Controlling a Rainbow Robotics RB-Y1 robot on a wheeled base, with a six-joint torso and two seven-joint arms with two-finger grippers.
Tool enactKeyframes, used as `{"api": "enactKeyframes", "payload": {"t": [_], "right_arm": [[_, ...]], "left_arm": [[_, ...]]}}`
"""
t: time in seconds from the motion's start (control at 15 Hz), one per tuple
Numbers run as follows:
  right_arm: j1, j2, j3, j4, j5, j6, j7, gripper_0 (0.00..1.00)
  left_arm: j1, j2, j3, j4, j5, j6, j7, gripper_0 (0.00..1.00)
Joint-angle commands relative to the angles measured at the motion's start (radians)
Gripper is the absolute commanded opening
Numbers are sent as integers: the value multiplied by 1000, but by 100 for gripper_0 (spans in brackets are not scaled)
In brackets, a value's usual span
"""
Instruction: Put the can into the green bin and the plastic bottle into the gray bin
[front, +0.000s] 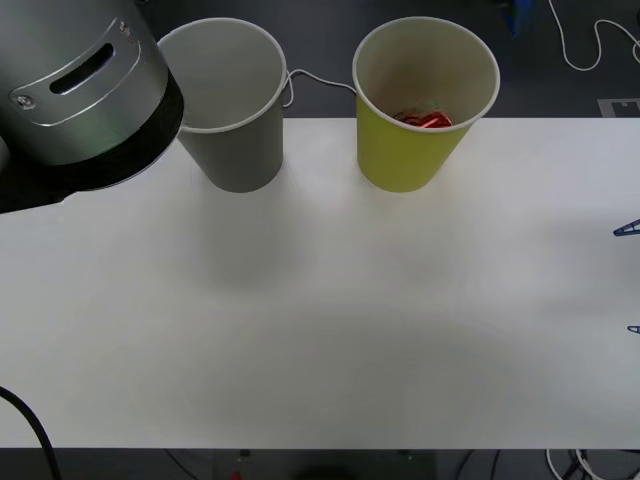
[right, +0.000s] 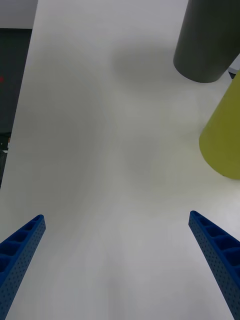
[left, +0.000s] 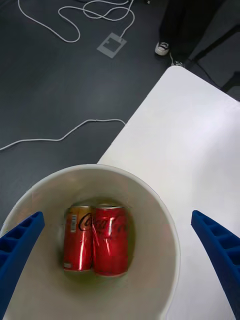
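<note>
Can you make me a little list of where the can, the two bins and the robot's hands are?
can: lying on its side at the bottom of the green bin
green bin: upright at the table's far edge, to the right of the gray bin
gray bin: upright beside the green bin, not touching it
left gripper: open, above the green bin's mouth, holding nothing
right gripper: open, over the table's right side, holding nothing

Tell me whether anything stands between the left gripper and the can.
Nothing visible does: the can lies at the bottom of the green bin, and the open left gripper looks down its unobstructed mouth.
</note>
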Motion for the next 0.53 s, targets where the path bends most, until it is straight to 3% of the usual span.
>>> {"api": "enactKeyframes", "payload": {"t": [0.07,0.27,0.4,0.53], "right_arm": [[0,0,0,0,0,0,0,100],[0,0,0,0,0,0,0,100],[0,0,0,0,0,0,0,100],[0,0,0,0,0,0,0,100]], "left_arm": [[1,64,3,-6,110,-82,-80,100],[16,160,36,-55,153,-192,-141,100],[64,238,109,-122,147,-255,-178,100],[137,352,164,-311,93,-301,-189,100]]}}
